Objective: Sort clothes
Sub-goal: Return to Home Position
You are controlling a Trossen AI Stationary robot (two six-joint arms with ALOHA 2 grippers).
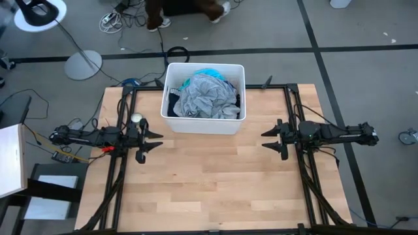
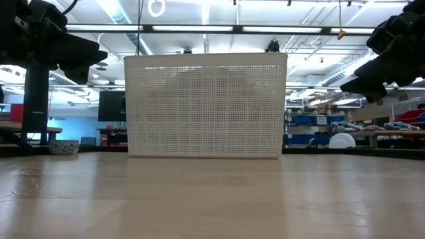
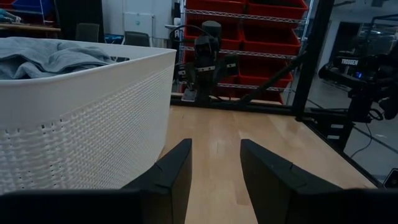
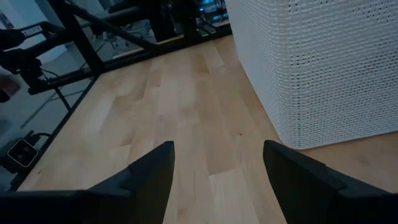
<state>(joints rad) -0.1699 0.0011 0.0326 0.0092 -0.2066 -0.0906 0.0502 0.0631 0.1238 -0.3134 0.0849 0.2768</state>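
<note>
The clothes (image 1: 206, 96) lie heaped in a white perforated plastic bin (image 1: 171, 123) at the table's far middle: a grey top on the heap, a turquoise piece (image 1: 210, 72) at the far side, a dark piece at the left. The grey top also shows in the left wrist view (image 3: 50, 56). My left gripper (image 1: 159, 140) is open and empty, left of the bin's near corner. My right gripper (image 1: 264, 138) is open and empty, right of the bin's near corner. Both hover above the table.
The bin (image 2: 206, 106) stands on the table's wooden top, and bare wood (image 1: 215, 176) stretches from it to the near edge. Black frame rails (image 1: 297, 111) run along both sides. A small round thing (image 1: 136, 119) sits by the left arm. A person's feet (image 1: 157, 23) show beyond the far edge.
</note>
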